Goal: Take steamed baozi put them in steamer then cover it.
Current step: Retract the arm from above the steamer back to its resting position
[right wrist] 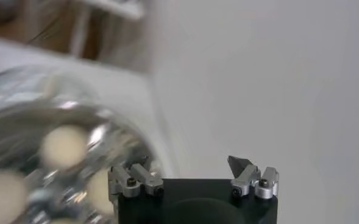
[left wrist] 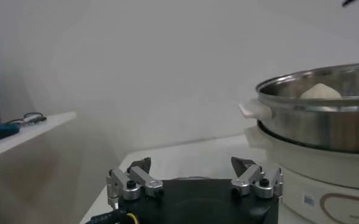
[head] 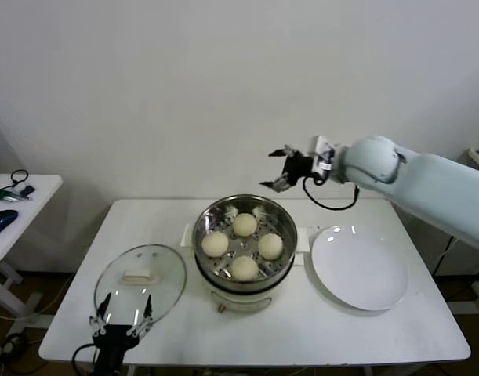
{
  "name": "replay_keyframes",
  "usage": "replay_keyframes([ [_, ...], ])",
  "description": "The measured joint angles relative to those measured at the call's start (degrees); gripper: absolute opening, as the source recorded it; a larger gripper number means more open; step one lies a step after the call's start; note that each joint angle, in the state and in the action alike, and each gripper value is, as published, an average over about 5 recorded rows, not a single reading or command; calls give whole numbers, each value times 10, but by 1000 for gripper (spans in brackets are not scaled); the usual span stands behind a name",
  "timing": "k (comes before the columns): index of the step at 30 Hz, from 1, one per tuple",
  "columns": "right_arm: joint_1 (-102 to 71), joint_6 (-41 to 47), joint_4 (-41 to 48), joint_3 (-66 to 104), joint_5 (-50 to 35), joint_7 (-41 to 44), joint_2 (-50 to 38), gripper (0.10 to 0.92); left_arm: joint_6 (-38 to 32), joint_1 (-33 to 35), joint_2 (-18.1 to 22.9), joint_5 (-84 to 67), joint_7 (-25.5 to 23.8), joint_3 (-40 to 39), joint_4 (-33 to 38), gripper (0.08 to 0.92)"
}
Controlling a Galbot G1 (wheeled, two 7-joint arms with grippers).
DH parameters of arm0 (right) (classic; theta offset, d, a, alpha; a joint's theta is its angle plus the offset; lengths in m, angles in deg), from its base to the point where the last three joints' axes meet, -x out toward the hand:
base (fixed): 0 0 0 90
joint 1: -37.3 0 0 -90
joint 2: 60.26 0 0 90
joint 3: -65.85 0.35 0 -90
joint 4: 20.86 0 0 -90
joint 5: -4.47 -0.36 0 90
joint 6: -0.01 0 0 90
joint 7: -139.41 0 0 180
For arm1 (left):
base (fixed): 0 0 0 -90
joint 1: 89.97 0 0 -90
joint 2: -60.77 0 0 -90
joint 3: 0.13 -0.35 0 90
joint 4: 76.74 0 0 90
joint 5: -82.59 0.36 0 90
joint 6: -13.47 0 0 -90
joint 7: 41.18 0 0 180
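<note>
The shiny steamer [head: 243, 270] stands mid-table with several cream baozi [head: 244, 225] on its perforated tray. Its side [left wrist: 325, 122] fills the right of the left wrist view, one bun top [left wrist: 320, 91] showing over the rim. The glass cover [head: 139, 280] with a cream handle lies flat on the table left of the steamer. My right gripper [head: 284, 169] hangs open and empty in the air above and behind the steamer's far right rim; its wrist view shows the steamer [right wrist: 57, 164] and baozi below. My left gripper [head: 123, 313] is open and empty, held well above the table's front edge by the cover.
A flat white plate [head: 358, 268] lies bare to the right of the steamer. A side table [head: 12, 211] with small items stands at the far left. A white wall rises behind the table.
</note>
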Motion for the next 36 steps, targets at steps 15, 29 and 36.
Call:
replay_keyframes([
  [15,-570,-119,-52,572,42,-121,15,823,-6,-22,-15,9,0,-1,-10,823],
  [29,-949,-292,-40,830,103,-109,171,823,-63,-48,-34,145,42,33,-28,823],
  [36,-1004,-348,-27,843,131,-102,232,823,-96,-59,-54,318,104,68,-67,823],
])
